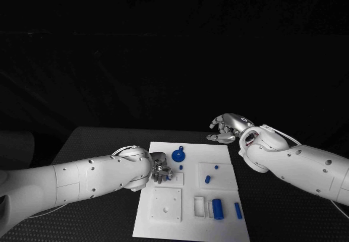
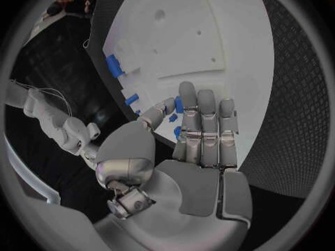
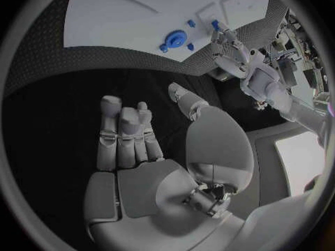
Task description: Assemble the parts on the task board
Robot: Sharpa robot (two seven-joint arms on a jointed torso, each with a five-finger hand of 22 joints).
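Task board (image 1: 190, 219) sits mid-table, blue parts (image 1: 217, 207) scattered on it. Left hand (image 1: 161, 170) at board's left edge, fingers on a small blue part (image 2: 177, 104); firm grip or not, can't tell. Right hand (image 1: 229, 127) off the far right corner, fingers loosely curled, holding nothing. Looks like place step; next needs release.

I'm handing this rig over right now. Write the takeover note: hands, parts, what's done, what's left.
Left hand: over the task board, fingers on a small blue part at its left edge; whether it grips it I cannot tell.
Right hand: off the board's far corner, holding nothing.
Parts: blue round part far end, blue cylinder and blue bar near end, small peg mid-board.
Done: unclear. Left: the loose parts.
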